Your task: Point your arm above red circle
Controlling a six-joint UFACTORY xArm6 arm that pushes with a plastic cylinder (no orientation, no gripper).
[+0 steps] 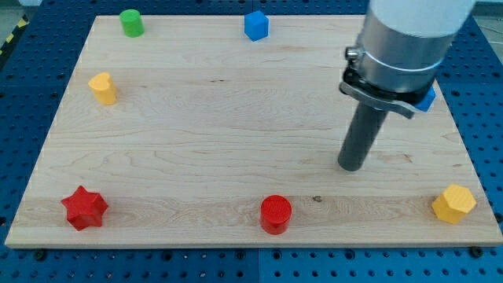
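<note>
My tip (350, 167), a bare rod with no pincer and holding nothing, stands right of and beyond the red circle (276, 214), which looks a light, rigid block that would slide if nudged and needs no grasp.

Table (236, 134): pale wood board, visible grain, evenly lit.
Surround (23, 86): blue perforated metal base with regular holes.

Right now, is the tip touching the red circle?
Apart. The camera view shows bare wood between my tip and the red circle, which sits lower and to the view's left.
</note>
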